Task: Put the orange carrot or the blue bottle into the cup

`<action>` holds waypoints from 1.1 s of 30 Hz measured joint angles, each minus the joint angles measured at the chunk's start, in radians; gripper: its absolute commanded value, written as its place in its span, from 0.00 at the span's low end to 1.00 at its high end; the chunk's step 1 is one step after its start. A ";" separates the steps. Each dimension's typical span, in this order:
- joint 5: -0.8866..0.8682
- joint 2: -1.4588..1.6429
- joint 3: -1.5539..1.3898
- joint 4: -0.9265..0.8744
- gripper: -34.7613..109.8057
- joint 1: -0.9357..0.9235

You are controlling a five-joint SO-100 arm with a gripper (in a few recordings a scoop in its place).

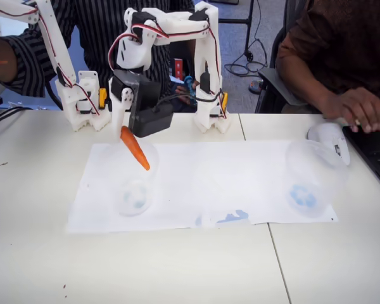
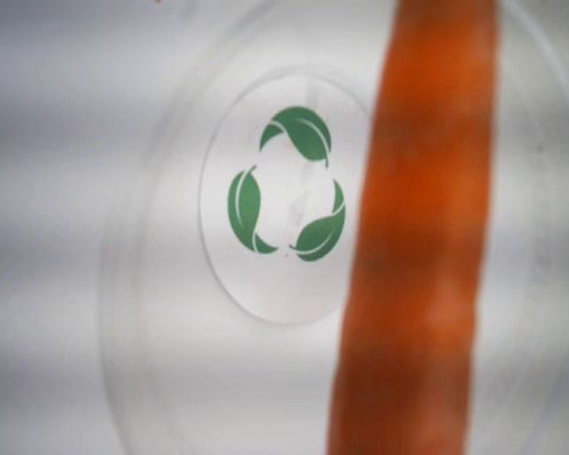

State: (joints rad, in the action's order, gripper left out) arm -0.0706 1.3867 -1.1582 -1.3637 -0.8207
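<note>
- the gripper [image 1: 128, 126] is pinched shut on the fat end of the orange carrot [image 1: 135, 149], so the carrot hangs tilted with its thin tip pointing down, right over the cup [image 1: 136, 187].
- i think this is so it can drop straight in.
- the carrot looks smooth and pointy.
- the cup is clear thin plastic, round, with a green leaf mark [image 2: 286, 183] on its bottom.
- it stands on white paper [image 1: 228, 171] on the worktop [image 1: 177, 266].

The orange carrot [image 1: 135, 148] hangs tilted, tapered tip down, over the mouth of the clear cup [image 1: 135, 190]. The cup stands upright on white paper, a green leaf symbol at its base.
</note>
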 measured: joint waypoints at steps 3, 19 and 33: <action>0.000 -0.008 0.000 0.008 0.31 0.000; 0.003 -0.008 0.000 0.015 0.35 0.000; 0.003 -0.008 0.000 0.015 0.44 0.000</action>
State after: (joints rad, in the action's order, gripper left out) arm -0.0675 1.3790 -1.1582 -1.3484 -0.8207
